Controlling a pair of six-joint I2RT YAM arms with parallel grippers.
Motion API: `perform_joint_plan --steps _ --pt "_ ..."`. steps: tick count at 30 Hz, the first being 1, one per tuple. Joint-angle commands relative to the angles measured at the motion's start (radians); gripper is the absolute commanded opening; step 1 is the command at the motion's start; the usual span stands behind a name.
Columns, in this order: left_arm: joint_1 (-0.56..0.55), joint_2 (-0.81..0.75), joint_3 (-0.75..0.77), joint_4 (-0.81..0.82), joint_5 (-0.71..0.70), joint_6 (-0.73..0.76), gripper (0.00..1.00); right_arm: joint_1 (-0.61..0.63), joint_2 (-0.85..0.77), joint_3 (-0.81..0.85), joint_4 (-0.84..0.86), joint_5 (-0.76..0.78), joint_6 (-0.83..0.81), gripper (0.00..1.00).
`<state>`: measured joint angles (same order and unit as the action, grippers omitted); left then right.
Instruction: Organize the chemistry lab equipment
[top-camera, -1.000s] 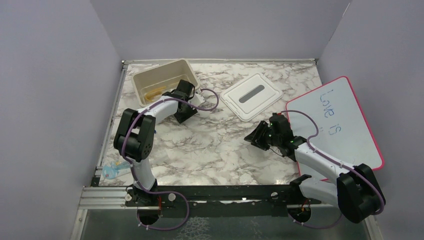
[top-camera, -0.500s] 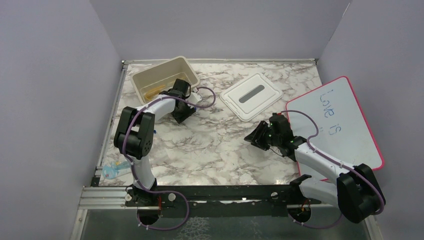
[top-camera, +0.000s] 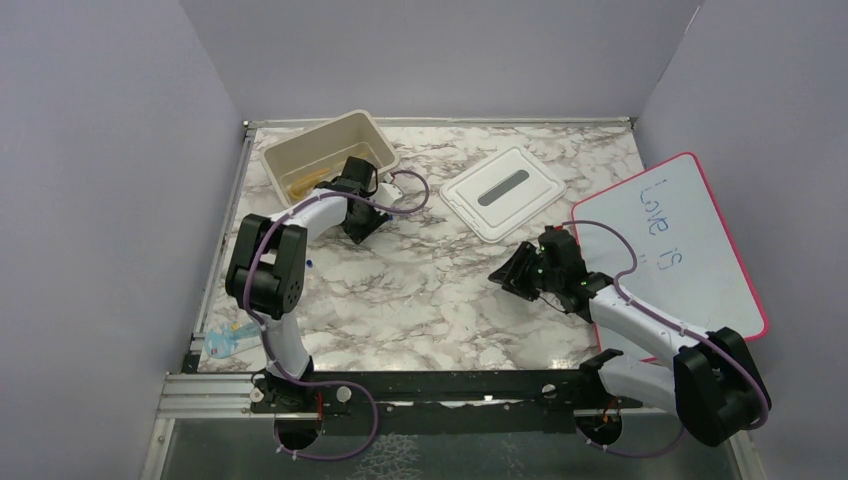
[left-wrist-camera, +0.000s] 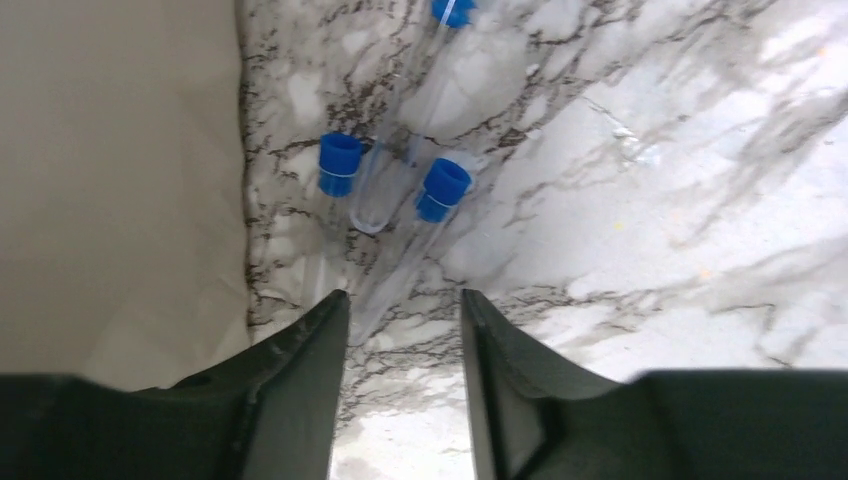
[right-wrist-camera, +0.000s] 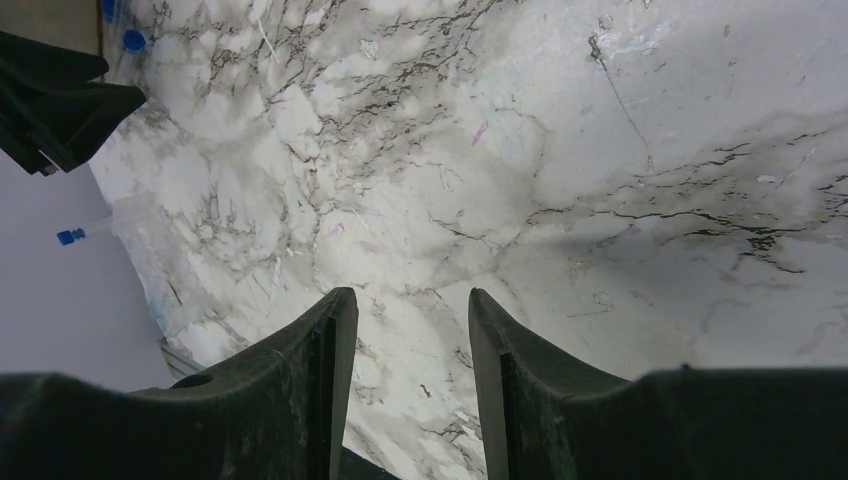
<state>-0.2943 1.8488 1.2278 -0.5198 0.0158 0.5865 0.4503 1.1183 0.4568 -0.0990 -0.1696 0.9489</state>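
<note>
Left tool (left-wrist-camera: 405, 300) neared bin (left-wrist-camera: 120, 150), parted, empty.

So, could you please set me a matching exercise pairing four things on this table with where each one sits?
Things:
1. beige rectangular plastic bin
2. white rectangular lid with a grey slot
3. red-bordered whiteboard
4. clear blue-capped tubes

Places:
A. at the right edge of the marble table
B. lying just ahead of the open left pincer
C. far left corner
D. far side, near the middle, lying flat

Pairs: 1-C, 2-D, 3-A, 4-B.
</note>
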Motion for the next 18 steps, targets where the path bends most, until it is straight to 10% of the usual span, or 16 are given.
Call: perform_joint_plan --steps 1,12,18 --pt "0.006 -0.048 -0.022 -0.005 0.093 0.023 0.43 -0.001 0.001 0.016 0.004 -0.008 -0.010 0.49" --pt "0.006 0.020 -0.004 -0.023 0.071 0.011 0.47 -0.002 -0.005 0.019 -0.002 -0.003 -0.012 0.49" --pt "0.006 0.047 0.030 -0.100 0.134 0.011 0.32 -0.002 0.010 0.040 -0.014 -0.007 -0.022 0.49"
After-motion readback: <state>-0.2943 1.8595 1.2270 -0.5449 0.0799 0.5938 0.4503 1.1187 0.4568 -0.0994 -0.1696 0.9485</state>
